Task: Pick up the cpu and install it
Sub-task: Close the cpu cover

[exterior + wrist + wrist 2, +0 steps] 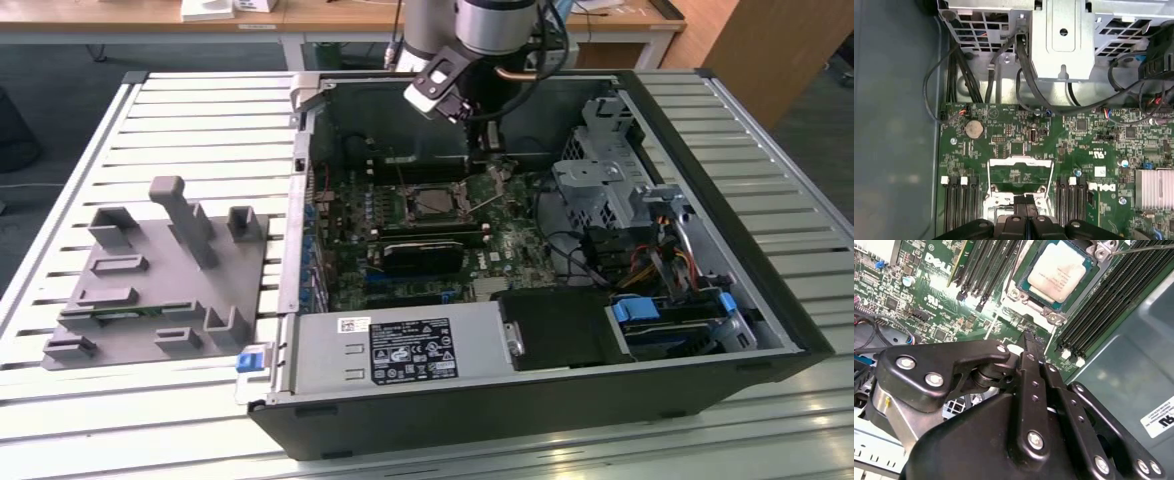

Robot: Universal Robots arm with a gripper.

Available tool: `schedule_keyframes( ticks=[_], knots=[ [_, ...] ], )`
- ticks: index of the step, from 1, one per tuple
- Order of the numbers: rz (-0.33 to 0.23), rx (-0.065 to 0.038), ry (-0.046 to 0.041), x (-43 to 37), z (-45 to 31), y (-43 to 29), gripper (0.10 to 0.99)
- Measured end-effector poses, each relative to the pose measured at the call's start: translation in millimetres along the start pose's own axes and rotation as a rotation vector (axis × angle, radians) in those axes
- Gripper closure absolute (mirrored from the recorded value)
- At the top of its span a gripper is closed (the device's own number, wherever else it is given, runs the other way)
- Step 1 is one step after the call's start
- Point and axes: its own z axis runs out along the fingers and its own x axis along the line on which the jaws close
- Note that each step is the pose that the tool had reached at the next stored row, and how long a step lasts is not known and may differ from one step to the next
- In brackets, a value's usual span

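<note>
You've got one slatted metal table (160, 120) carrying one open computer case (534, 415), with one grey tray (120, 300) beside it on the exterior view's left. The tray has several upright pegs, too bunched to count cleanly. One arm (494, 25) reaches down into the case from the far side, and its upper part is cut off by the picture edge. In the case there is one power supply (400, 350) along the near wall, one green motherboard (1004, 135) and one metal drive cage (1064, 40) with black cables trailing from it. You have one hand (1029, 337), hanging just above the board. In both wrist views its black fingers (1016, 202) are pressed together with nothing between them. There is one finned heatsink (1154, 187), cut off at the picture edge, and one round coin cell (974, 129). The memory slots flank the socket on both sides, but the edges and the hand cut them off, so you get no firm count. One metal socket frame (1021, 172) shows in the first wrist view, partly covered by the fingers. One cpu (1058, 271) lies flat in the socket (1026, 282), silver top up, apart from the hand, with one corner cut off by the picture edge. In the exterior view the socket area is hard to make out.
</note>
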Motion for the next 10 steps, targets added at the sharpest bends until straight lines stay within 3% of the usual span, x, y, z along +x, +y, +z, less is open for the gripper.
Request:
schedule_keyframes(
  ticks=[10],
  knots=[
    [0.0,0.0,0.0002,0.0,1.0,10.4,0.98]
  ],
)
